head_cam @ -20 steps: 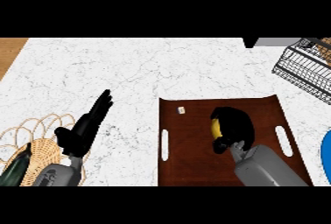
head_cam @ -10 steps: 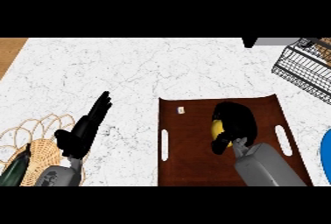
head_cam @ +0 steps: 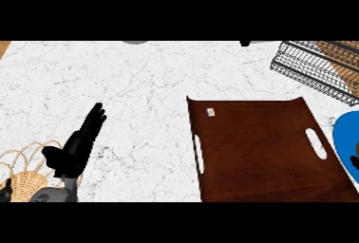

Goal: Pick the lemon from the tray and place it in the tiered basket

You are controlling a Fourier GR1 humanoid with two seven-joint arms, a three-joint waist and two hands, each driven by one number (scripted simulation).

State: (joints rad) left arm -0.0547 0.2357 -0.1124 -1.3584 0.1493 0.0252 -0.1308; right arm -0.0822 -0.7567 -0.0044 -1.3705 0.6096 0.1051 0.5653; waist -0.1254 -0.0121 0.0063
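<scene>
White marble counter (head_cam: 140,80) fills the view. On it lies the brown wooden tray with slot handles (head_cam: 259,152), a small pale piece (head_cam: 210,112) near its far left corner. The lemon and the right hand are barely in view at the right edge. The black wire tiered basket (head_cam: 316,71) sits far right, with a blue plate (head_cam: 345,137) at the right edge. The left hand (head_cam: 73,152) rests open with straight fingers, holding nothing, beside a woven wicker basket (head_cam: 28,178).

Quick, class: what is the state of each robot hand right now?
Left robot hand: open, fingers straight, holding nothing.
Right robot hand: barely in view, fingers at the lemon, holding it.
</scene>
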